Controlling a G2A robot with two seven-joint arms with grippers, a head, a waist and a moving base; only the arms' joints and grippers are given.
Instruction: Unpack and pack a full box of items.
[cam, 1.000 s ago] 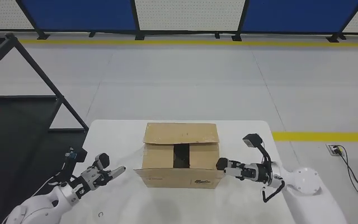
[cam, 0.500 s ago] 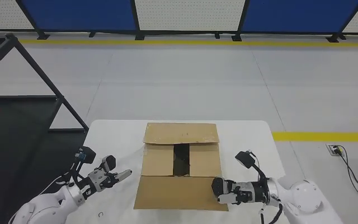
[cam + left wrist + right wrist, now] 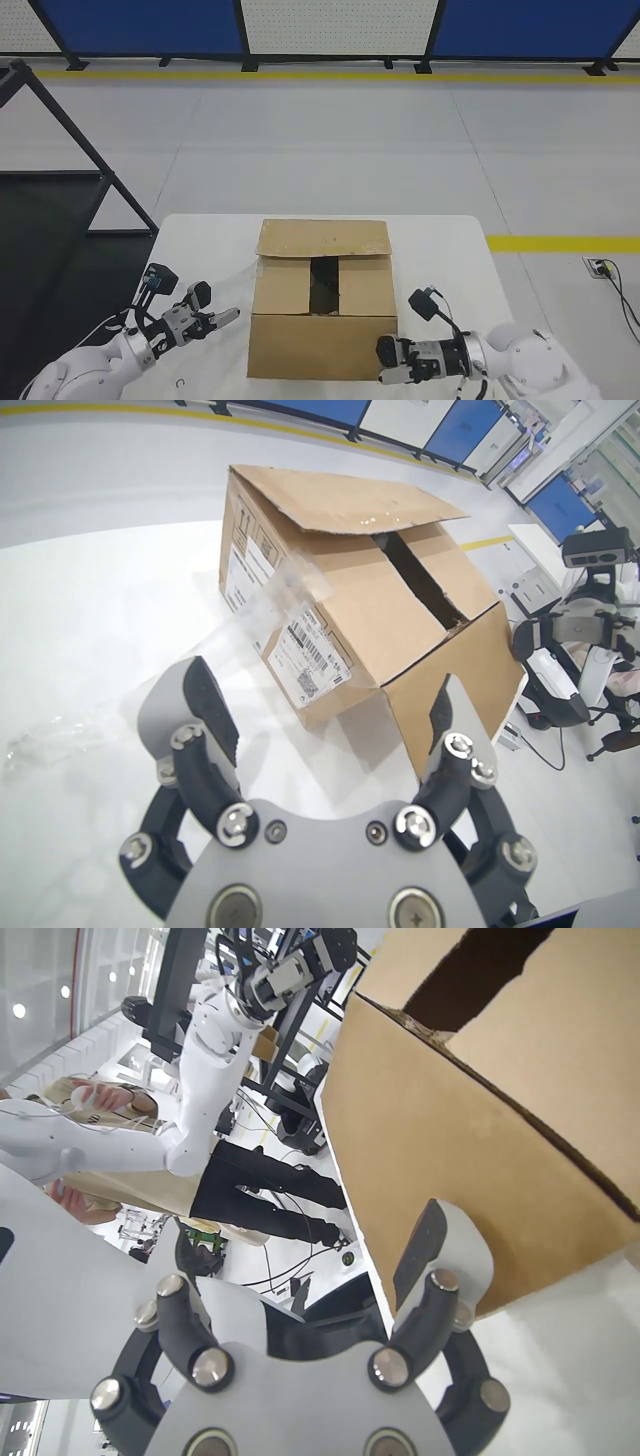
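Fingers (image 3: 425, 1248) of the right gripper (image 3: 305, 1248) stand apart at the near right corner of the brown cardboard box (image 3: 320, 290). One pad lies over the face of the near flap (image 3: 475, 1153) by its corner. Whether it touches the cardboard cannot be told. Across the near edge of the white desk (image 3: 200, 250), the left gripper (image 3: 325, 680) hovers just off the box's left side. Its fingers (image 3: 210, 705) are also spread and hold nothing.

The box sits at the middle of the desk with its long axis running left to right. The near flap is folded outward toward the robot. Behind it, two inner flaps (image 3: 365, 285) lie shut, with a dark slot (image 3: 323, 285) between them running near to far. The far flap (image 3: 322, 237) leans inward over the inner flaps, toward the robot.

The slot shows only darkness, so the contents are hidden. A strip of clear tape (image 3: 295, 585) hangs loose from the labelled left side, hard to make out against the desk.
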